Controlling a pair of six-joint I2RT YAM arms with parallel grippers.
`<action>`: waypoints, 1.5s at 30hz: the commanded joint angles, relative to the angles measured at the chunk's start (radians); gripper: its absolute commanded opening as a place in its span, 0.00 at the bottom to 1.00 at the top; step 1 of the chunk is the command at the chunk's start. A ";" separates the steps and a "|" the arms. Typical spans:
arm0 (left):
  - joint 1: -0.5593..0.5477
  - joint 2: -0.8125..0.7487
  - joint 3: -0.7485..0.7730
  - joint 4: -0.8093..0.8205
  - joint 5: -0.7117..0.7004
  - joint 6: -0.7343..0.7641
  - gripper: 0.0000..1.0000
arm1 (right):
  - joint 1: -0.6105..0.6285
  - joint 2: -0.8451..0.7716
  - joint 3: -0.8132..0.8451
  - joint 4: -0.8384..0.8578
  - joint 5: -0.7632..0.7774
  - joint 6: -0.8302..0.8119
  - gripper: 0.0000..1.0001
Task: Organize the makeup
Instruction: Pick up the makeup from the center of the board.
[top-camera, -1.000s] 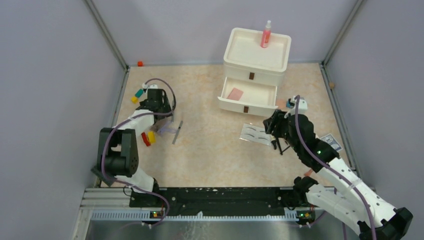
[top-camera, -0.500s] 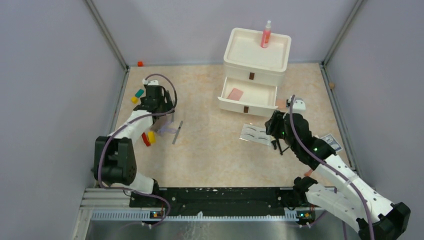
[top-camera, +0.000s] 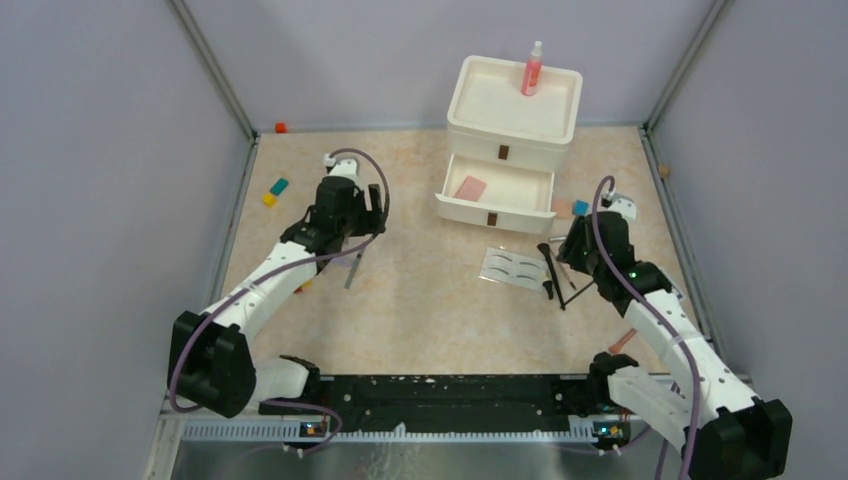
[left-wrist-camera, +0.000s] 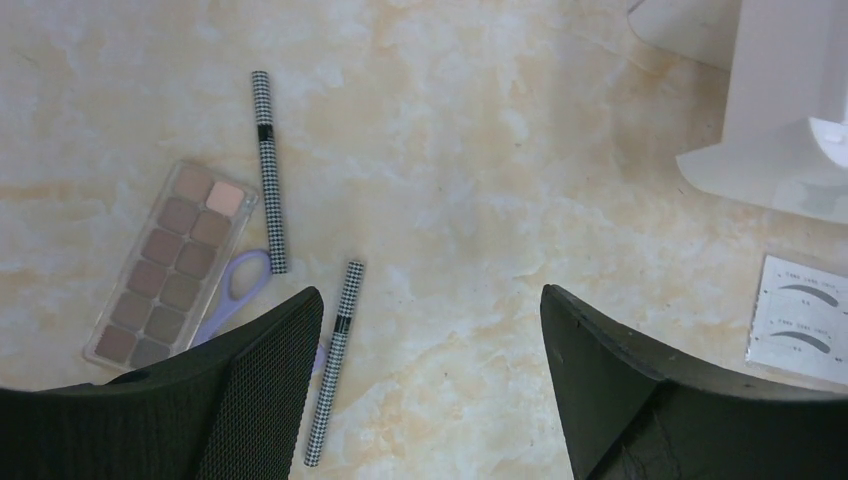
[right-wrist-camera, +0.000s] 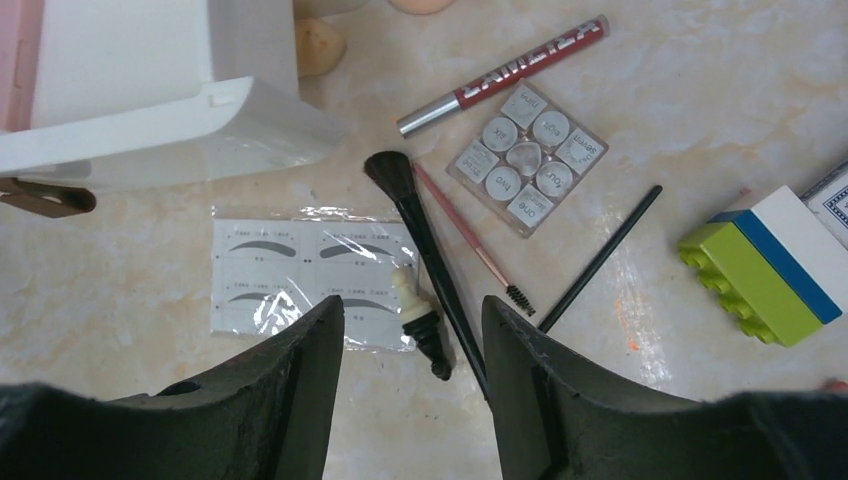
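A white drawer unit (top-camera: 510, 130) stands at the back with its lower drawer open. A pink pad (top-camera: 470, 188) lies in the drawer and a pink spray bottle (top-camera: 532, 68) stands on top. My left gripper (left-wrist-camera: 430, 300) is open and empty above bare table, with two checked pencils (left-wrist-camera: 335, 375), an eyeshadow palette (left-wrist-camera: 170, 265) and purple scissors (left-wrist-camera: 235, 290) to its left. My right gripper (right-wrist-camera: 413, 310) is open and empty above the white eyebrow card (right-wrist-camera: 300, 270), a black brush (right-wrist-camera: 420, 240) and a small black-and-white applicator (right-wrist-camera: 420, 315).
A pink spoolie (right-wrist-camera: 470, 240), a thin black brush (right-wrist-camera: 600, 260), a lip gloss tube (right-wrist-camera: 500, 75) and a clear pan palette (right-wrist-camera: 525, 155) lie right of the card. A green-blue-white toy block (right-wrist-camera: 765, 270) sits beside them. Teal and yellow blocks (top-camera: 272, 190) sit by the left wall.
My left gripper has swung right, away from the blocks by the left wall. My right gripper has moved right off the eyebrow card, and the black brush now shows lying beside the card.
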 joint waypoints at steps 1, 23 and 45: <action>-0.005 -0.049 0.018 -0.006 0.081 0.000 0.85 | -0.077 0.044 -0.014 0.030 -0.084 0.009 0.52; -0.006 -0.144 0.155 -0.168 0.145 0.225 0.99 | -0.272 0.483 0.123 0.067 -0.039 0.259 0.80; -0.002 -0.202 0.110 -0.159 0.054 0.257 0.99 | -0.278 0.792 0.283 0.039 0.050 0.281 0.78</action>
